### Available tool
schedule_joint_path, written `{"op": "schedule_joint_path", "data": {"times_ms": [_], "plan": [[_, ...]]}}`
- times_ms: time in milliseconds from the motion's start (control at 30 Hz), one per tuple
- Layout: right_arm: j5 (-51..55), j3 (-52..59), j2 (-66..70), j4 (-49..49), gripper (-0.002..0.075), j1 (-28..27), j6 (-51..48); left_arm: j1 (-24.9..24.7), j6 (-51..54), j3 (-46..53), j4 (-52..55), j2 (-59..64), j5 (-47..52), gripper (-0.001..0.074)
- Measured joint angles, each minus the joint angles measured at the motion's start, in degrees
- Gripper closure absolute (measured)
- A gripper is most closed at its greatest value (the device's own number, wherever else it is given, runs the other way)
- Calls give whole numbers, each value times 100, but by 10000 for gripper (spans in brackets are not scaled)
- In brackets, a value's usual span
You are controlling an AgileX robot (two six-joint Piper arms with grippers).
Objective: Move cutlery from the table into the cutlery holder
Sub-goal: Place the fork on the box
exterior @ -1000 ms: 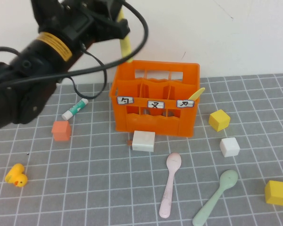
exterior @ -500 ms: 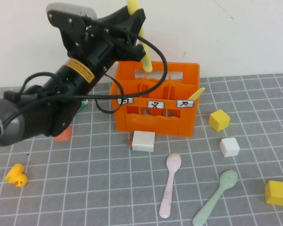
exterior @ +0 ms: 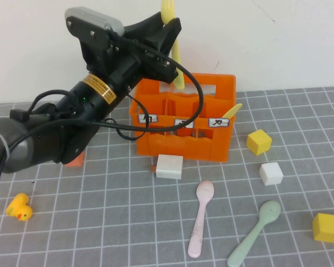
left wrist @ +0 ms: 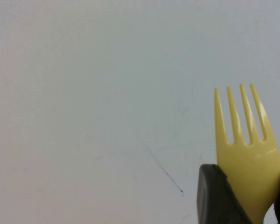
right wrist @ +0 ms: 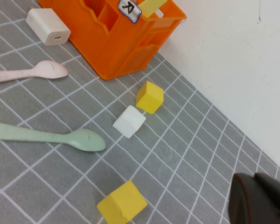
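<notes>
yellow fork [left wrist: 246, 154] pinched at the neck by left gripper [exterior: 168, 25], tines up above cutlery holder [exterior: 181, 117]; likely light, stiff, slick plastic, best held mid-handle; right gripper [right wrist: 259, 199] shut, parked apart.

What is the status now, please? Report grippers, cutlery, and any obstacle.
Left gripper shut on yellow fork, above cutlery holder. Right gripper shut, parked aside. Pink spoon, green spoon on table. No obstacle seen.
</notes>
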Motion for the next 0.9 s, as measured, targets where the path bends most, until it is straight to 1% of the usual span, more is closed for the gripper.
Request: {"op": "schedule_joint_path", "data": {"times_ms": [200,500,667,900], "plan": [[0,0,0,0,729,0,0,0,73,0,46,0,279,502],[0,0,0,0,729,0,0,0,132,0,46,144,280,502],[0,0,0,0,729,0,0,0,197,0,-114,438,70,502],[0,0,0,0,729,0,0,0,589,0,-645,978,-406,502]]}}
